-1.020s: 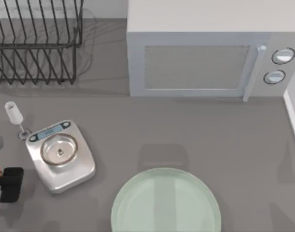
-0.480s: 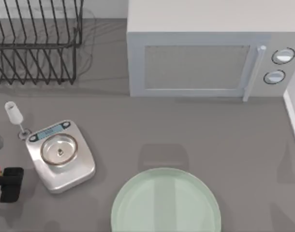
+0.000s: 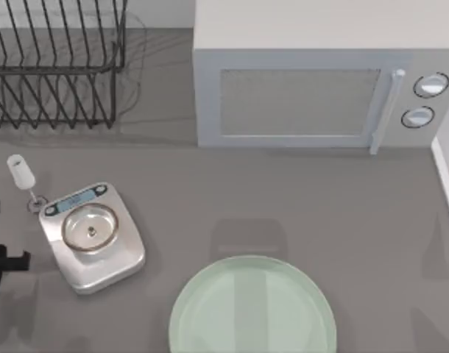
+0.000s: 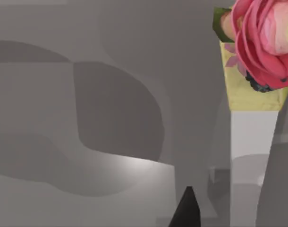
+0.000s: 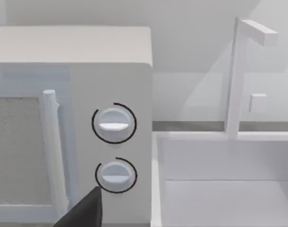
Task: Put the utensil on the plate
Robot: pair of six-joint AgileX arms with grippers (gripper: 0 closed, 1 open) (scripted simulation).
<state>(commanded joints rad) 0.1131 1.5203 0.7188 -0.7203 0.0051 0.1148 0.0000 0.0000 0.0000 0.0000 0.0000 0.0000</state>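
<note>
The whisk lay at the top view's left, beside the scale; judged light, stiff, slippery, best pinched mid-handle; the plate sat at bottom centre; the left gripper, at the left edge, perhaps open, could not be told.

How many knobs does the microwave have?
2: the upper knob and the lower knob, stacked at the microwave's right end beside its door handle. The right wrist view shows both too.
</note>
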